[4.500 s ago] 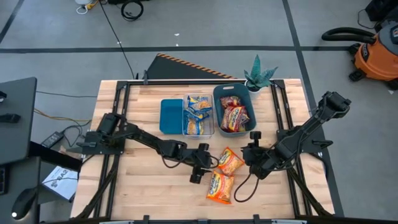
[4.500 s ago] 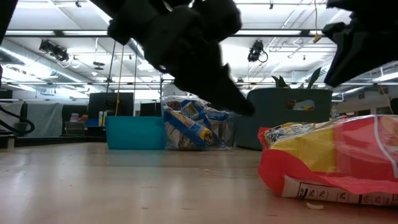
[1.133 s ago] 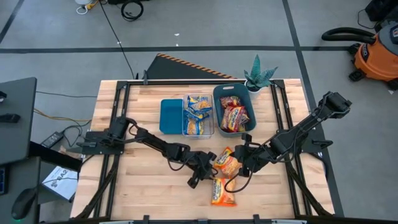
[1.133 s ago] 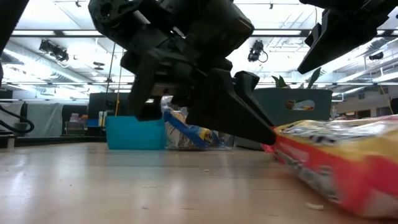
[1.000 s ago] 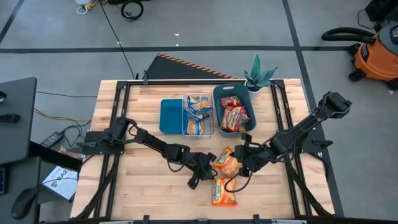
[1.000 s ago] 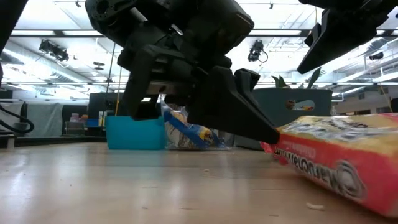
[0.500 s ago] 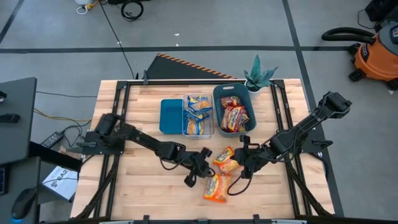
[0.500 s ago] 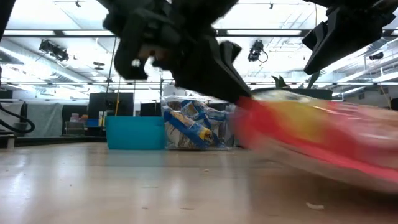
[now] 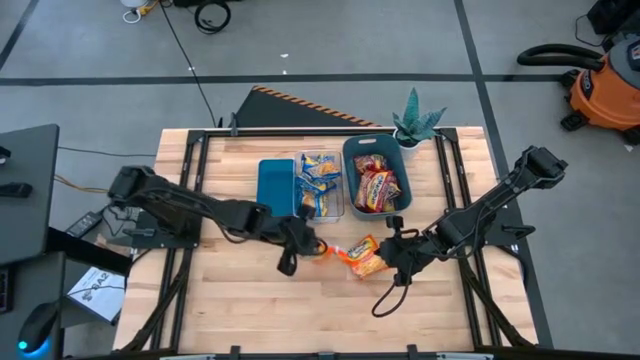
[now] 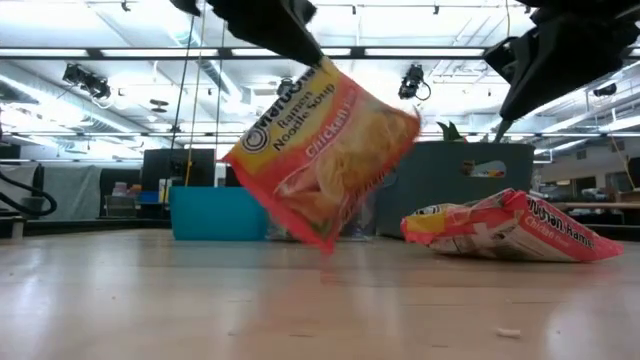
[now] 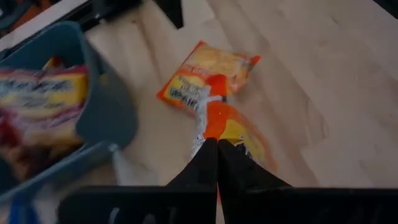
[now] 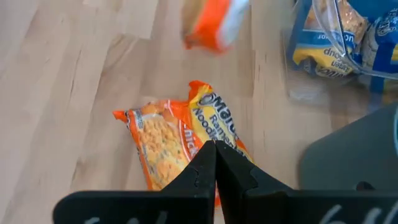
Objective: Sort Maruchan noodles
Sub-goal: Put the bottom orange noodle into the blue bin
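From above, the left gripper (image 9: 310, 243) carries an orange chicken ramen packet (image 9: 322, 249) just in front of the clear bin (image 9: 319, 186). A second orange packet (image 9: 361, 256) lies on the counter (image 9: 230, 290) under the right gripper (image 9: 392, 256).

At counter height, the carried packet hangs clear of the wood.

Both wrist views show fingers (image 11: 211, 163) closed, the right hovering over the lying packet. Next, probably the teal bin (image 9: 275, 185).

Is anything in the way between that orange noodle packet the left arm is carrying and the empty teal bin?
Nothing visible: the left gripper holds the orange packet clear of the table, and only bare wood lies between it and the teal bin.
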{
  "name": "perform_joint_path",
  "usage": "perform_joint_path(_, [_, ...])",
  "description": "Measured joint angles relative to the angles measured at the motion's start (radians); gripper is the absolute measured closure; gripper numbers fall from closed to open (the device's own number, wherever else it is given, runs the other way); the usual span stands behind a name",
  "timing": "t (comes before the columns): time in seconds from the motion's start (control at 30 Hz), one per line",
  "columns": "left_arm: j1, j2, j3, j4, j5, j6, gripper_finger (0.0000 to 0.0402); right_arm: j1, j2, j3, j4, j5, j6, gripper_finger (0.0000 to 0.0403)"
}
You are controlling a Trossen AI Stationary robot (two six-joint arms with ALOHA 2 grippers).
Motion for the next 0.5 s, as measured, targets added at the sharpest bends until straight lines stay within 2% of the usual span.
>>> perform_joint_path(0.3, [0.084,-0.151,0.000,-0.150,-0.097,-0.048,0.0401,0.001,0.000,-0.019,-0.017,0.023,0.023,0.0392])
perform_joint_path(0.5, [0.184,-0.257,0.000,-0.223,-0.154,-0.048,0.0401,0.001,0.000,-0.049,-0.010,0.022,0.062,0.0392])
